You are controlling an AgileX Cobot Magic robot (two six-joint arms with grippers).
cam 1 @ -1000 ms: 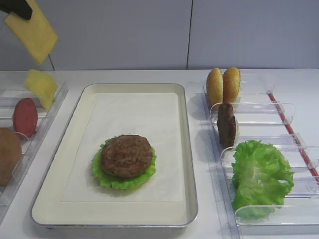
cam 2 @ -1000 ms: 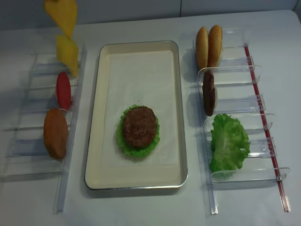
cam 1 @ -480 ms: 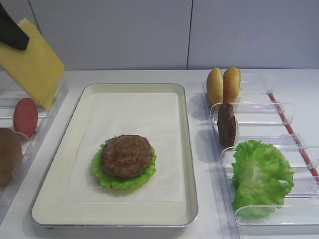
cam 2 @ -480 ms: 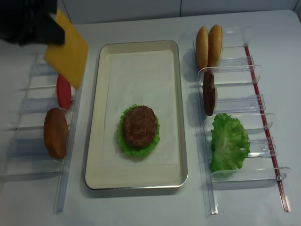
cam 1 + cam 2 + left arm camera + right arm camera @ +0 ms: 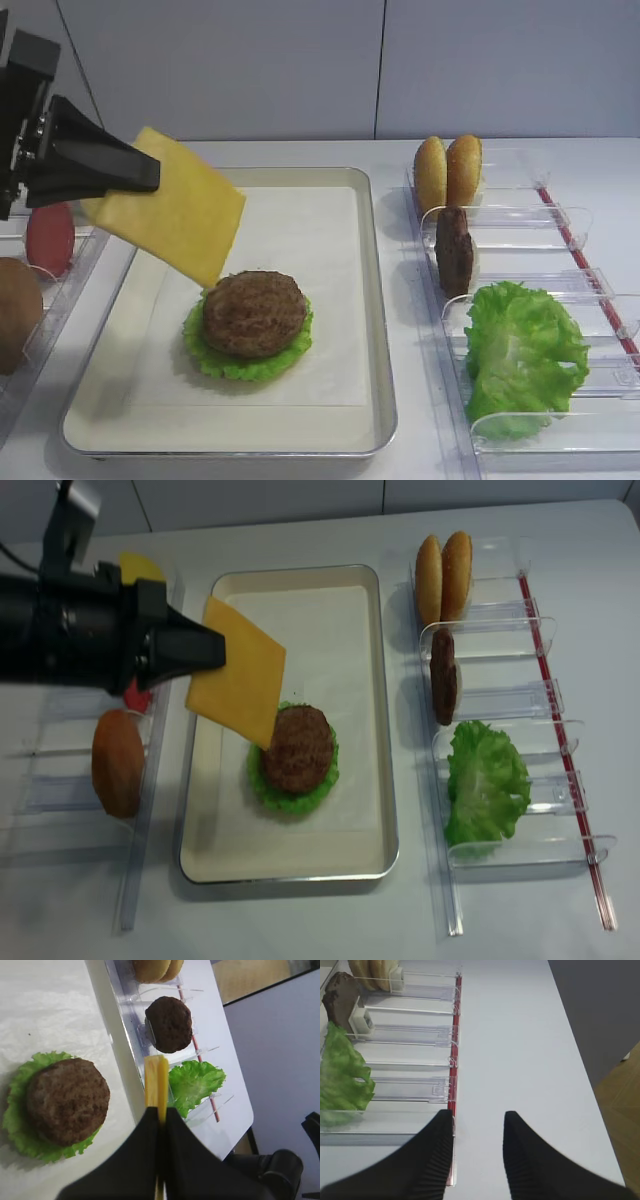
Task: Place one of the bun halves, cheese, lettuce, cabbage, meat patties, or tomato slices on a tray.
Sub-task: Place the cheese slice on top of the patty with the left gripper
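Left gripper (image 5: 150, 172) clamped on the cheese (image 5: 175, 215), now swung in from the far left bins to hang tilted over the tray (image 5: 375, 300), its low corner just above the meat patty (image 5: 255, 313) on lettuce (image 5: 240, 362), right gripper (image 5: 479, 1125) parted, holding nothing

**Black arm hardware, ribbed pads**

The left gripper (image 5: 150, 172) is seen as a matt black body that narrows into a long wedge-shaped beak. Behind it a boxy black housing is mounted, with small bright metal fittings at the joint. A grey rectangular block is carried on top of the arm in the overhead view. The right gripper (image 5: 477, 1132) is made up of two black fingers (image 5: 437, 1160), whose inner faces are finely ribbed.
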